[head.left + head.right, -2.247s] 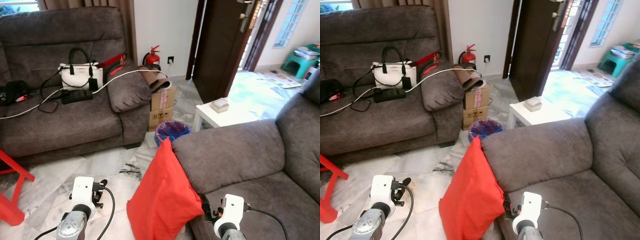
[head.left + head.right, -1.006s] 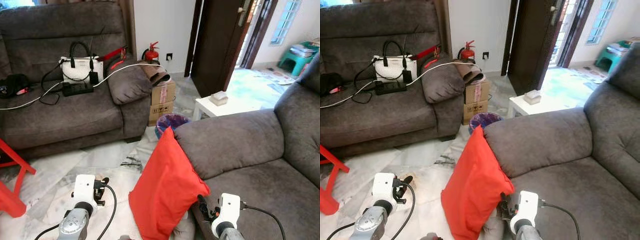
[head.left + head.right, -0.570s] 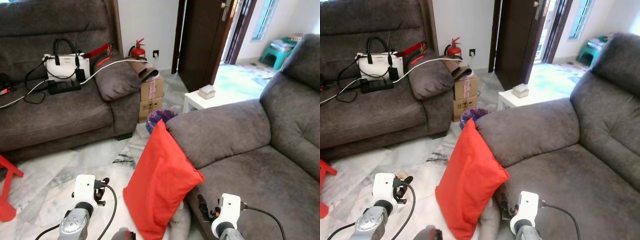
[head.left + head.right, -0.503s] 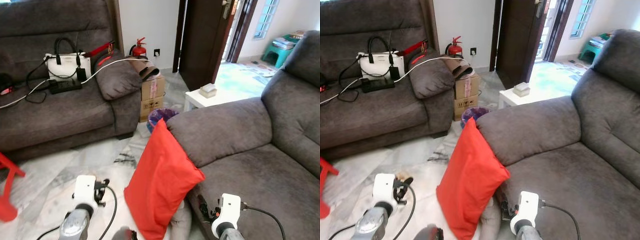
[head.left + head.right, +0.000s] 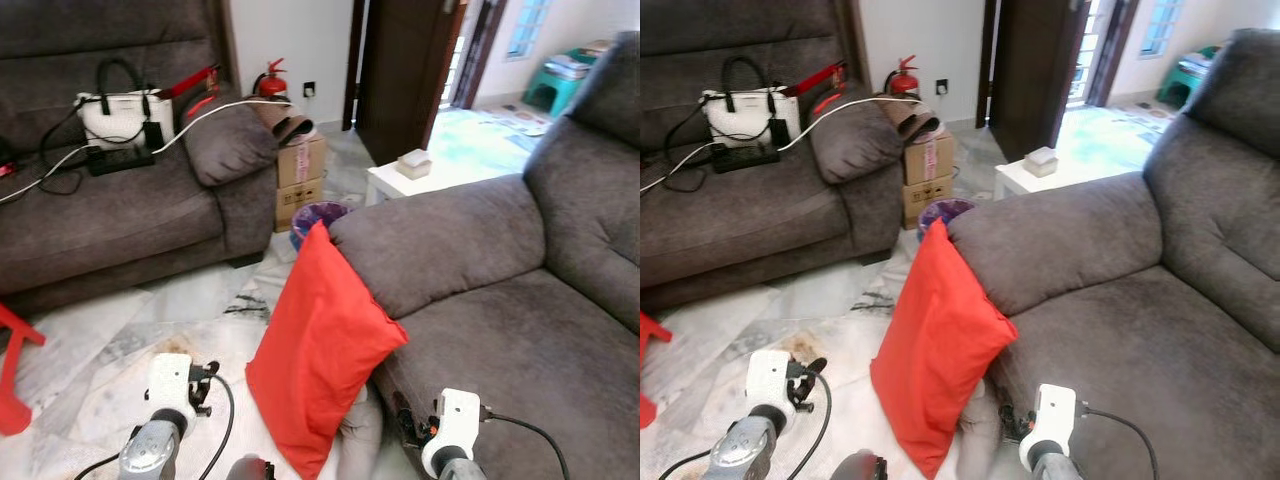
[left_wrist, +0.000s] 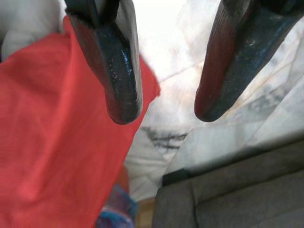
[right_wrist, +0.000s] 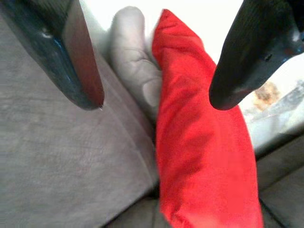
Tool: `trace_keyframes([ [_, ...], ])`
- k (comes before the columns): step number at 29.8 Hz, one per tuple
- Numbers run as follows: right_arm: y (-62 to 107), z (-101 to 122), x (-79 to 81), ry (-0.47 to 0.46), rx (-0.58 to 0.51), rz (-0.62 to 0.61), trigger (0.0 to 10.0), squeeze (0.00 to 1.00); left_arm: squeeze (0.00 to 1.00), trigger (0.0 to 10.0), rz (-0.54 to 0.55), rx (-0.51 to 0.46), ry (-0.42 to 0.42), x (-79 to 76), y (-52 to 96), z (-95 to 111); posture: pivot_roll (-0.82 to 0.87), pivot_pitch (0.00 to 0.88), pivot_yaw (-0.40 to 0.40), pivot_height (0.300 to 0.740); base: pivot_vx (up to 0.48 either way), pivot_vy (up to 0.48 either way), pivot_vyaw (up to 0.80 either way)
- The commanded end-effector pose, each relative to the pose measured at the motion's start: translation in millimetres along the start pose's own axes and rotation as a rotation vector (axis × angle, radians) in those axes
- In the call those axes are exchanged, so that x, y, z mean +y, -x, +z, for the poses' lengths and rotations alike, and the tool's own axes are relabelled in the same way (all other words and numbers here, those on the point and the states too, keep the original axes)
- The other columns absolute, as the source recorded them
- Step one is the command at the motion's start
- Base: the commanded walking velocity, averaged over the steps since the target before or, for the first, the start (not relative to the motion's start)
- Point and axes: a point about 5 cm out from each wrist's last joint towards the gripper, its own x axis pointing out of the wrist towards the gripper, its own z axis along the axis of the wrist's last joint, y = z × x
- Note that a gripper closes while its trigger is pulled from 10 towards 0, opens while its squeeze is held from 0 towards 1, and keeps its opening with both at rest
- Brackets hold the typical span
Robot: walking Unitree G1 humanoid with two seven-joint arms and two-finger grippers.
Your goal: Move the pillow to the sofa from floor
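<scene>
No readable text anywhere. Dark printed marks on the front of the cardboard box (image 5: 301, 180) beside the far sofa, too small and blurred to make out as words or symbols. A pink strip running down that box, unlettered as far as can be told. Red fire extinguisher (image 5: 270, 82) against the wall, label not legible. White handbag (image 5: 112, 118), no brand mark legible.

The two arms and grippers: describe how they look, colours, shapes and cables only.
Each arm ends in a silver-grey rounded forearm topped by a boxy white wrist housing. A black cable loops out of the left arm and another trails from the right arm. The left gripper and right gripper each have two long, glossy black fingers that taper to blunt, rounded tips.
</scene>
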Motion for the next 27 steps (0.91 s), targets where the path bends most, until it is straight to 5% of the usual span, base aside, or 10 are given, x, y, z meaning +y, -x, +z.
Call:
trace_keyframes([
  [1,-1.0,1.0,4.0,0.005,-0.008,0.011,10.0,0.0,0.0,10.0,0.021,0.025,0.01,5.4,3.0,-5.0,0.1,0.046,-0.004,0.635,0.0,0.0,0.8],
  [7,-0.7,-0.7,3.7,-0.017,0.003,0.006,10.0,0.0,0.0,10.0,0.02,0.026,0.009,5.4,2.9,-5.0,0.1,0.046,-0.003,0.635,0.0,0.0,0.27],
  [27,-1.4,-1.0,4.9,-0.01,0.011,0.004,10.0,0.0,0.0,10.0,0.022,0.029,0.002,7.0,3.3,-5.3,0.11,0.049,-0.003,0.635,0.305,0.0,0.0],
])
